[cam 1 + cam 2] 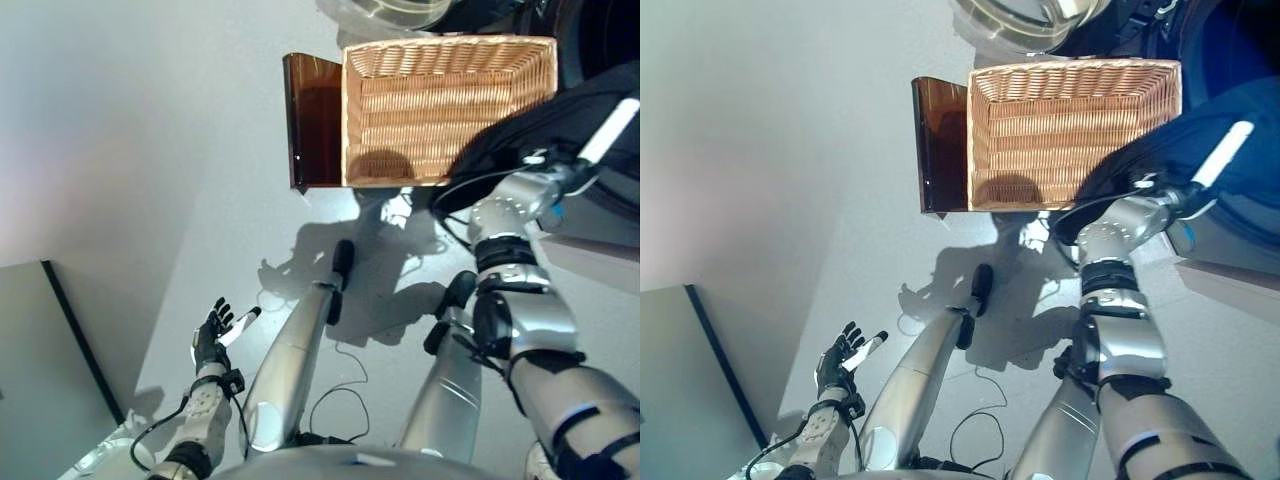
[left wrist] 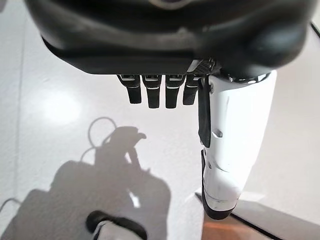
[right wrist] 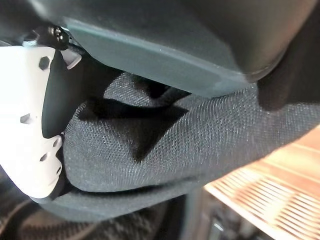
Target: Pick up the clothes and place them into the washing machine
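A dark garment (image 1: 515, 150) hangs over the right corner of the wicker basket (image 1: 352, 120), which looks empty inside. My right hand (image 1: 608, 132) is shut on it, and only the white thumb cover shows past the cloth. In the right wrist view the dark cloth (image 3: 165, 150) is pinched between the thumb (image 3: 27, 125) and the palm. The washing machine's dark opening (image 1: 1230, 50) lies just beyond that hand at the upper right, with its round chrome door (image 1: 385, 10) at the top edge. My left hand (image 1: 212, 335) hangs low on the left, open and holding nothing, with straight fingers (image 2: 155, 92).
The basket rests on a brown translucent stand (image 1: 315, 120) on the pale floor. A grey panel (image 1: 40, 380) with a dark edge fills the lower left corner.
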Motion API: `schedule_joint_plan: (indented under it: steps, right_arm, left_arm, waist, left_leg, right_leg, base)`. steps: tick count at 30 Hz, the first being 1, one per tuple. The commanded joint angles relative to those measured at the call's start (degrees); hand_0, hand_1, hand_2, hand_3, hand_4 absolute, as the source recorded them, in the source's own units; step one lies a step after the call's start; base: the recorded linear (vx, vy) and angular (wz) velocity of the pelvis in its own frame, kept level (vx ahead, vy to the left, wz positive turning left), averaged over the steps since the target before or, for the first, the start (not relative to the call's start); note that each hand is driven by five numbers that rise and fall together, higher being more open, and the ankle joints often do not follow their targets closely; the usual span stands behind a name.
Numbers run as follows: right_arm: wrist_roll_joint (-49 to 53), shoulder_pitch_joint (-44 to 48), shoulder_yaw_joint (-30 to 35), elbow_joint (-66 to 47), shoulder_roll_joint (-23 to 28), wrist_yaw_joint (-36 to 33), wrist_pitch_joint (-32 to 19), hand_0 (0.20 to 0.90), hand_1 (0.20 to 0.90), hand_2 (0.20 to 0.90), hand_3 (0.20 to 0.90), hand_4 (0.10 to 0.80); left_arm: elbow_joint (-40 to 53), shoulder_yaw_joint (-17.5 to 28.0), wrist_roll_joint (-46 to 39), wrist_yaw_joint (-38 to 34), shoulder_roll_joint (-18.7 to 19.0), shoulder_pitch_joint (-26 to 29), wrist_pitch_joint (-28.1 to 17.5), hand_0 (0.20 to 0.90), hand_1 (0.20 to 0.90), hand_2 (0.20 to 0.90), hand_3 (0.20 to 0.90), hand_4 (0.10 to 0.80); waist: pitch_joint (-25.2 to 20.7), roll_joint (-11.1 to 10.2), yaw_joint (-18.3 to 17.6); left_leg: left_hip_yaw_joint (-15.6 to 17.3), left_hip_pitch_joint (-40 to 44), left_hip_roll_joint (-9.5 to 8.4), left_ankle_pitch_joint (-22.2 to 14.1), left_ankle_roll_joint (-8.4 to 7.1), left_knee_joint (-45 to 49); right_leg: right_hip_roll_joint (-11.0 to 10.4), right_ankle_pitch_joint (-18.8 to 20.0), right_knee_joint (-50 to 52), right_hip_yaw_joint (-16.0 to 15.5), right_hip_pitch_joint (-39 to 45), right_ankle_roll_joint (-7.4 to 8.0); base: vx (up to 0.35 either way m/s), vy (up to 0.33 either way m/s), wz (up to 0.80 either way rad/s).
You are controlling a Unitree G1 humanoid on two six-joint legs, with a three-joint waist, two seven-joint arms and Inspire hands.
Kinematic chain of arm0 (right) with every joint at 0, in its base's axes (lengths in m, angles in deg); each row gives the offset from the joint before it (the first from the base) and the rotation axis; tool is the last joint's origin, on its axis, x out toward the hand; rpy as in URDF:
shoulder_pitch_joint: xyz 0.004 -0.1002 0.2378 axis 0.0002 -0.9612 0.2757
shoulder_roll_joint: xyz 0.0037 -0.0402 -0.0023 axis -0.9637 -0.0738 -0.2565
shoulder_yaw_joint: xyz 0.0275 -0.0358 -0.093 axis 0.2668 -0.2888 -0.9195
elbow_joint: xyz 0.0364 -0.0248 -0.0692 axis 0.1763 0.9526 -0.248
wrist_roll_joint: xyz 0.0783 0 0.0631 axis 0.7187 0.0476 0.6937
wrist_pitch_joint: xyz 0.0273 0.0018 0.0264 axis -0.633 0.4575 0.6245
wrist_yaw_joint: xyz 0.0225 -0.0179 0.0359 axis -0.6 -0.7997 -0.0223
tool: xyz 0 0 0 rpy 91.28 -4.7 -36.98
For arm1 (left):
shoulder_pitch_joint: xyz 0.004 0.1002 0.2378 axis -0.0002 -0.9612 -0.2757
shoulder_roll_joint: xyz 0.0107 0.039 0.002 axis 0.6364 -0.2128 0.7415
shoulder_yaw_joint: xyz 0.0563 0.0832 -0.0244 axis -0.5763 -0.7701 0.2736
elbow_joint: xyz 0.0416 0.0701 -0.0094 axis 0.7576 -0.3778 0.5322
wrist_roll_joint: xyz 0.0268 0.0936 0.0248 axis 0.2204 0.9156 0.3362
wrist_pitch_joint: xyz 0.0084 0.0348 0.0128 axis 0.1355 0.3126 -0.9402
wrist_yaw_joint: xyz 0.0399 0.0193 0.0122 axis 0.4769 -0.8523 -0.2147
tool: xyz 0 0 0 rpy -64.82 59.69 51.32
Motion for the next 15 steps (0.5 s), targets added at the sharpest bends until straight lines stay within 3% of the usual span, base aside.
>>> schedule_joint_plan:
  steps: [1,2,3,4,5,6,11,12,13,15]
  right_arm:
    - [-11.55,9.72,-7.10,-1.55,22.20,-2.64,-1.40,0.200,0.200,0.200,0.200,0.300]
    - [-11.98,10.45,-7.60,-1.28,22.49,-3.16,-1.20,0.200,0.200,0.200,0.200,0.300]
    - [-13.16,11.55,-8.88,0.65,25.96,-3.76,-0.11,0.200,0.200,0.200,0.200,0.300]
    - [-15.24,14.13,-11.59,3.62,32.23,-4.99,1.56,0.200,0.200,0.200,0.200,0.300]
    - [-15.15,15.57,-12.81,4.48,32.72,-4.94,1.82,0.200,0.200,0.200,0.200,0.300]
    - [-17.10,17.97,-15.39,4.89,36.61,-6.27,2.54,0.200,0.200,0.200,0.200,0.300]
    - [-19.38,25.54,-22.99,4.68,41.50,-8.96,2.97,0.205,0.205,0.205,0.205,0.304]
    - [-19.63,26.01,-23.68,4.88,41.28,-8.84,3.51,0.384,0.384,0.384,0.384,0.431]
    - [-19.63,26.19,-23.84,4.90,41.30,-8.82,3.55,0.900,0.900,0.900,0.900,0.800]
    - [-19.26,24.33,-22.82,6.39,40.03,-8.29,4.37,0.900,0.900,0.900,0.900,0.800]
  left_arm:
    - [1.33,1.28,2.20,-2.03,5.33,-3.74,-3.21,0.900,0.900,0.900,0.900,0.800]
    - [1.42,1.21,2.26,-2.11,5.08,-3.62,-3.17,0.900,0.900,0.900,0.900,0.800]
    - [1.77,1.35,2.98,-2.25,5.67,-3.98,-3.25,0.900,0.900,0.900,0.900,0.800]
    - [2.37,2.09,4.14,-2.49,7.08,-5.02,-3.38,0.900,0.900,0.900,0.900,0.800]
    - [2.53,1.94,4.21,-2.56,6.74,-4.98,-3.32,0.900,0.900,0.900,0.900,0.800]
    - [3.58,2.55,4.65,-2.72,7.93,-5.85,-3.68,0.900,0.900,0.900,0.900,0.800]
    - [3.25,4.38,4.71,-3.55,8.73,-6.92,-3.31,0.900,0.900,0.900,0.900,0.800]
    - [3.30,4.13,4.84,-3.60,8.61,-6.92,-3.27,0.900,0.900,0.900,0.900,0.800]
    - [3.29,4.14,4.85,-3.62,8.53,-6.87,-3.25,0.900,0.900,0.900,0.900,0.800]
    - [2.99,3.68,4.30,-3.32,7.97,-6.51,-3.03,0.900,0.900,0.900,0.900,0.800]
  waist:
    - [-2.44,0.20,1.22]
    - [-2.37,0.43,1.19]
    - [-3.03,0.10,1.20]
    - [-3.80,-0.17,1.35]
    - [-3.80,0.15,1.34]
    - [-4.42,-0.12,1.23]
    - [-5.43,-0.17,0.58]
    - [-5.06,0.19,0.45]
    - [-5.49,0.03,0.45]
    - [-5.04,0.37,0.21]
  left_leg:
    - [-2.19,-0.81,0.09,-1.45,-5.99,-1.15]
    - [-2.21,-0.80,0.05,-1.34,-6.00,-1.33]
    - [-2.60,-0.23,-0.06,-2.80,-6.38,-1.60]
    - [-2.86,-0.22,-0.22,-1.96,-6.73,-3.07]
    - [-2.89,-0.15,-0.25,-2.10,-6.79,-3.21]
    - [-2.85,0.06,-0.38,-1.47,-7.06,-4.85]
    - [-2.85,0.18,-0.54,0.94,-7.49,-8.99]
    - [-2.40,-0.48,-0.48,2.76,-7.18,-9.44]
    - [-2.79,0.02,-0.52,1.50,-7.40,-9.59]
    - [-2.30,-0.25,-0.43,3.23,-6.99,-9.90]
  right_leg:
    - [2.18,-5.06,0.88,-2.34,5.21,-3.44]
    - [2.15,-5.01,0.78,-2.38,5.20,-3.44]
    - [2.16,-6.20,0.74,-2.07,5.74,-3.02]
    - [1.98,-5.79,-0.07,-2.15,5.55,-2.88]
    - [1.94,-6.01,-0.04,-2.18,5.54,-2.87]
    - [1.85,-5.65,-0.85,-2.03,5.54,-2.78]
    - [1.90,-4.76,-2.36,-1.77,4.38,-2.76]
    - [1.88,-3.36,-2.61,-2.07,3.62,-3.12]
    - [2.02,-4.43,-2.60,-1.59,4.01,-2.82]
    - [2.18,-2.92,-2.78,-1.73,3.65,-3.15]
  base:
    - [-0.063,-0.004,0.07]
    - [0.125,-0.043,0.10]
    - [0.125,-0.043,0.09]
    - [0.137,-0.047,0.08]
    - [0.036,-0.026,0.07]
    - [0.026,-0.014,0.09]
    - [0.003,0.003,0.15]
    - [0.003,-0.007,-0.05]
    - [0.021,0.013,-0.04]
    - [-0.033,0.013,0.01]
